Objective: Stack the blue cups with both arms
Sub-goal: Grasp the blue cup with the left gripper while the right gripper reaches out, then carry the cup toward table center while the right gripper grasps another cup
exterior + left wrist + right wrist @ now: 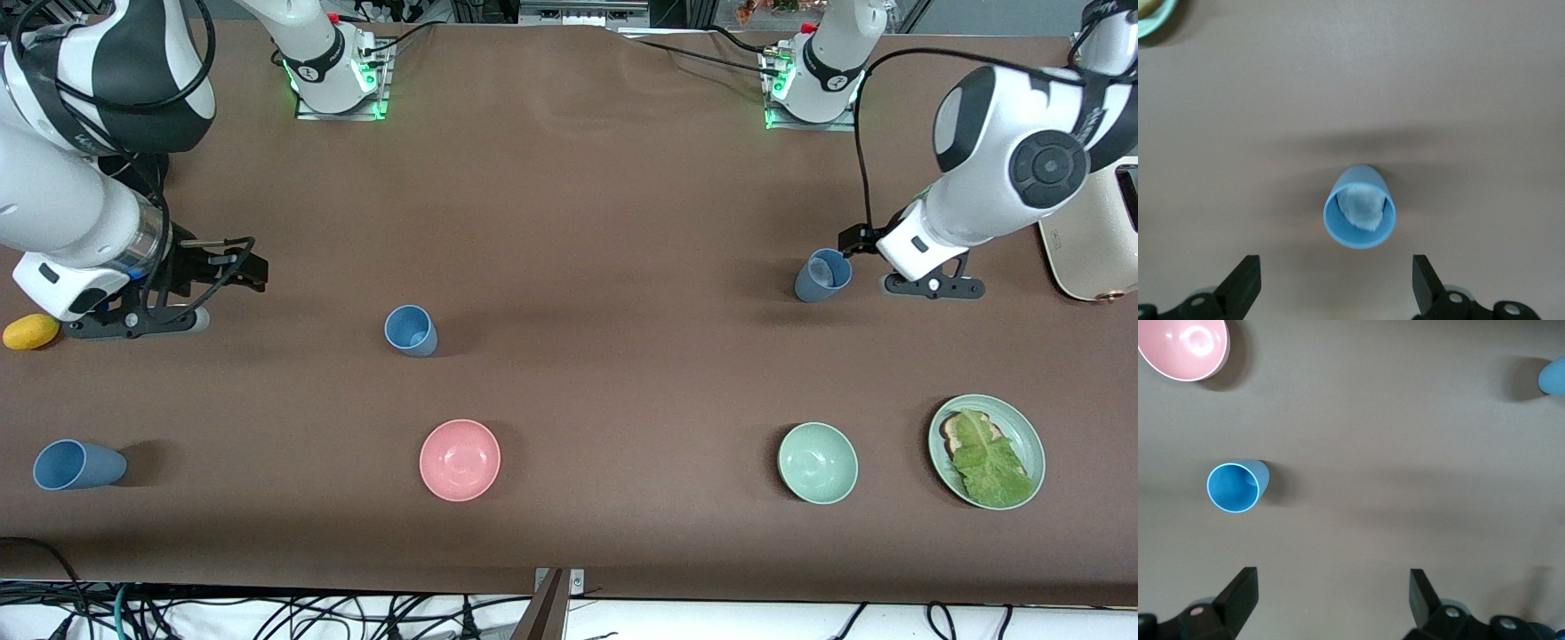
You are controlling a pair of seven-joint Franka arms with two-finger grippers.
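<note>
Hovering: left end effector (1336, 287) spread, slate cup (1359, 207) just ahead, lined up for grasp; right end effector (1331, 600) spread, light blue cup (1237, 486) ahead, off-centre.

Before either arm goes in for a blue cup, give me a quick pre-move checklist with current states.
1. Left gripper open, nothing held: ok.
2. Right gripper open, nothing held: ok.
3. Slate-blue plastic cup upright, lined up between the left gripper's fingers: ok.
4. That cup empty for stacking: not ok, something white sits inside.
5. Light blue plastic cup upright and empty, apart from the pink bowl: ok.
6. Third blue cup upright: ok.
</note>
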